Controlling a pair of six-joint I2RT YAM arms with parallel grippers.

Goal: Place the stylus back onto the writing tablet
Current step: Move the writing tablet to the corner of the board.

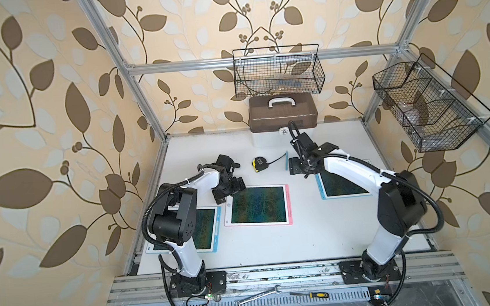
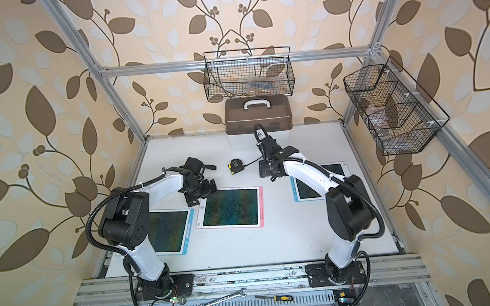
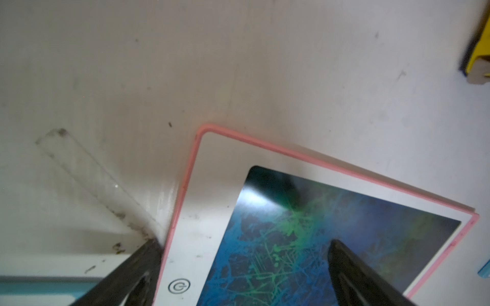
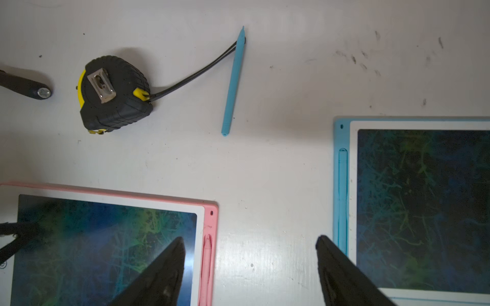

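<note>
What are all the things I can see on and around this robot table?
pink tablet: one, pink edge, mid-table.
blue tablets: two, one under each arm.
tape measure: one, black-yellow, far mid-table.
pen: one, blue, loose beside the tape measure.
box: one, brown, back edge.
baskets: two, black wire; back rail, right rail.
spanner: one, silver, front rail.
screwdriver: one, yellow-black, front rail.
left pincer: one, black, open, over pink tablet's corner.
right pincer: one, black, open, above bare table.
</note>
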